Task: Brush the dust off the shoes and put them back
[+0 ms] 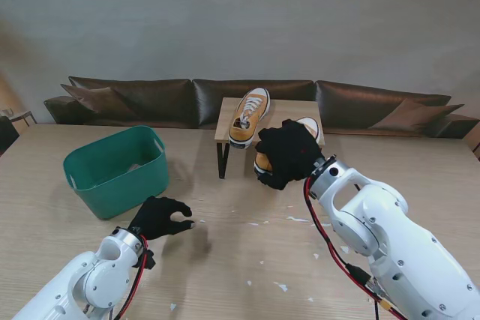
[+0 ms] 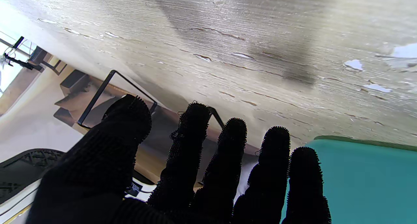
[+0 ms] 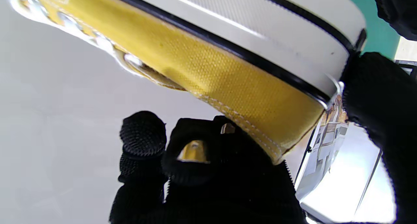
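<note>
The right hand (image 1: 289, 154) grips a yellow canvas shoe (image 3: 228, 77) with a white, black-striped sole. The left hand (image 1: 160, 217) is spread, holding nothing.

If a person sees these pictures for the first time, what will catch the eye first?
Most striking is the right hand in its black glove, closed on a yellow shoe at the small rack in the middle of the table. A second yellow shoe sits on the rack. On the left stands a green tub, and nearer to me the left hand is open over the table.
</note>
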Tool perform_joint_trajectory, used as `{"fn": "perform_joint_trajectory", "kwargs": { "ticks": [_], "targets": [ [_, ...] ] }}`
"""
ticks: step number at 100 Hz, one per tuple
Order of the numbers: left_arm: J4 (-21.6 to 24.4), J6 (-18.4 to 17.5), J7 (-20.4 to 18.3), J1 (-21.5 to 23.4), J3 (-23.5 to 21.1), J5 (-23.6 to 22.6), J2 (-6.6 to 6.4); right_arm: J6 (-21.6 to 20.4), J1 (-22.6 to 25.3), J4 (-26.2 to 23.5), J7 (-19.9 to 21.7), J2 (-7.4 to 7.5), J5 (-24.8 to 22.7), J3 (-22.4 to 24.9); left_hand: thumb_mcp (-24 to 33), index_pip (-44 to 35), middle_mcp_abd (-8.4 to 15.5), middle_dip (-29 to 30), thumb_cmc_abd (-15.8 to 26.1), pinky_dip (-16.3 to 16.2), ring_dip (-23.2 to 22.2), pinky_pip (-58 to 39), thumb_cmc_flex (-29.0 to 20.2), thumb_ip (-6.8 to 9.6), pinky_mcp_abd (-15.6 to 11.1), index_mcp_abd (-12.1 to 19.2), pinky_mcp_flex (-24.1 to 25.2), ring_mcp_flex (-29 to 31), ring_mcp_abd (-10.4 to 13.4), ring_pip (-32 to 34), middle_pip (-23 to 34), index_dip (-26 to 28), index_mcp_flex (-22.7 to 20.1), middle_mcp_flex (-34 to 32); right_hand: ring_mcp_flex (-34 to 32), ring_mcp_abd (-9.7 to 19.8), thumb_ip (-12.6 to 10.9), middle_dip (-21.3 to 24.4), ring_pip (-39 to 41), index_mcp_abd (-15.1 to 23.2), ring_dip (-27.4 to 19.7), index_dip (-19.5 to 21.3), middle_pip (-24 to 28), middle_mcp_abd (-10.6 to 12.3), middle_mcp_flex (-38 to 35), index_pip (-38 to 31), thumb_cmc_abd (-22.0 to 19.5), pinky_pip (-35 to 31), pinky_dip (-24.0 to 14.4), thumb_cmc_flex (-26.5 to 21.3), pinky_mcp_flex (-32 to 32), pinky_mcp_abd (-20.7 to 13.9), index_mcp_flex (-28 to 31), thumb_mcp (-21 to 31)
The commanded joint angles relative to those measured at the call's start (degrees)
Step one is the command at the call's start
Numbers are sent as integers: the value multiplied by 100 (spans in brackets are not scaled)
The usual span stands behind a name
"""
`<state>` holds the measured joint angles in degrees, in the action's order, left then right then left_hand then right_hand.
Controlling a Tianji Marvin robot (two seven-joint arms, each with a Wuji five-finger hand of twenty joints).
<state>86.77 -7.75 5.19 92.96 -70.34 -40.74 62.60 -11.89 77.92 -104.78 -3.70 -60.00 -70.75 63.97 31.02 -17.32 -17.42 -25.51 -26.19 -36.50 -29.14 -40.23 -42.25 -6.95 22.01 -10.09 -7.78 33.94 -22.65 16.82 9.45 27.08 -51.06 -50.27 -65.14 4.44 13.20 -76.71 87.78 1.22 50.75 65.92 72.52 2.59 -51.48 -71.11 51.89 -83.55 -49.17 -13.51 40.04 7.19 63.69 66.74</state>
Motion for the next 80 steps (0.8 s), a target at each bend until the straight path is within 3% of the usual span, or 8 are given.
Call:
{"fn": "perform_joint_trajectory", "kwargs": {
  "ticks": [1, 50, 66, 80],
  "targets": [
    [-12, 39, -131, -24, 28, 37, 17, -48, -191, 174, 5, -14, -44, -20, -94, 38, -42, 50, 303, -115, 41, 116, -35, 224, 74, -20, 110, -199, -86, -76, -38, -38, 23, 148, -33, 393, -290, 99, -6, 197, 3, 475, -224, 698, 265, -1485, -447, 105, -45, -630, -634, -96, 358, 932],
    [-26, 187, -397, -245, 221, 93, -13, -316, -1595, 2090, -1366, 20, -257, -668, -157, 37, -26, 50, 368, -150, 40, 146, -26, 234, 67, 1, 107, -216, -84, -82, -41, -38, 19, 159, 46, 438, -273, 273, -163, 428, -2, 438, -231, 824, 546, -1527, -584, 302, 21, -513, -701, -159, 163, 935],
    [-17, 251, -435, -257, 244, 111, -14, -318, -1961, 2541, -1556, 12, -201, -954, -182, 33, -45, 49, 384, -159, 37, 169, -37, 237, 67, -10, 113, -217, -87, -79, -37, -36, 12, 149, 59, 427, -281, 459, -170, 528, 1, 438, -361, 814, 670, -1511, -535, 298, 22, -553, -744, -184, 73, 924],
    [-41, 304, -475, -297, 285, 144, -15, -445, -1982, 2467, -1423, 37, -252, -867, -198, 29, -43, 50, 407, -170, 37, 179, -37, 240, 66, -21, 114, -220, -96, -81, -41, -33, 6, 156, 59, 427, -277, 587, -170, 594, 3, 433, -390, 829, 662, -1473, -412, 289, 33, -601, -744, -195, 58, 962]
  ]
}}
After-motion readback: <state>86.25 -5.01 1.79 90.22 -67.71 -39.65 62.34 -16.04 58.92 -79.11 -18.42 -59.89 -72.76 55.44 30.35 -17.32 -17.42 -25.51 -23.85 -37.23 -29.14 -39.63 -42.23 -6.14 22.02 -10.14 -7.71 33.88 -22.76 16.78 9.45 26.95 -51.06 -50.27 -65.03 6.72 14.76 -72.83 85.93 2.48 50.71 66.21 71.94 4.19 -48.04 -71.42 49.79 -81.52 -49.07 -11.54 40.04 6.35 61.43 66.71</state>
